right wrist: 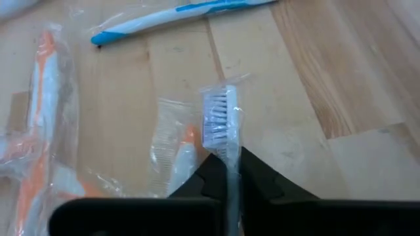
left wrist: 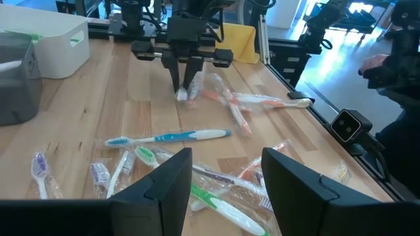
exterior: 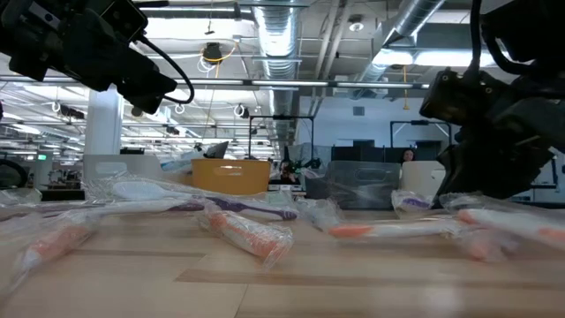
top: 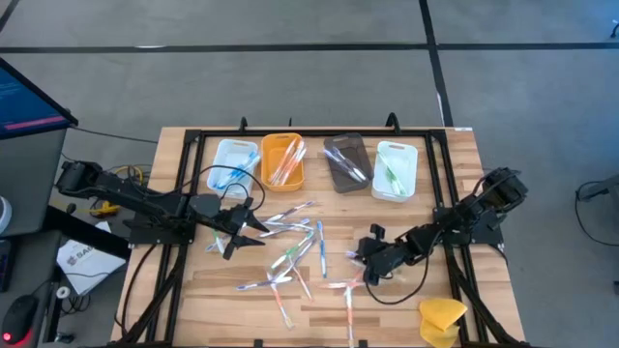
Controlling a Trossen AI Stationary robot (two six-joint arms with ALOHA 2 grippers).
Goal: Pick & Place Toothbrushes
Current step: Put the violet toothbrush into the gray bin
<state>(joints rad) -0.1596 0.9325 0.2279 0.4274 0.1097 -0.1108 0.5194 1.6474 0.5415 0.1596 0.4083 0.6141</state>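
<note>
A thin toothbrush [right wrist: 222,131] in a clear wrapper, with white bristles, is pinched tight by the right gripper [right wrist: 226,172] just right of the worktop's [top: 455,159] middle. The left gripper [left wrist: 223,172] is held partly open and empty over the loose toothbrushes [top: 295,253] mid-worktop. Four trays [top: 315,162] are lined along the far edge.

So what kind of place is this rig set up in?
Probably an open lab or industrial workspace. The low view shows exposed ceiling ducts, hanging lights and rows of desks with monitors behind the wooden table. The high view shows a grey floor marked with dark lines.
</note>
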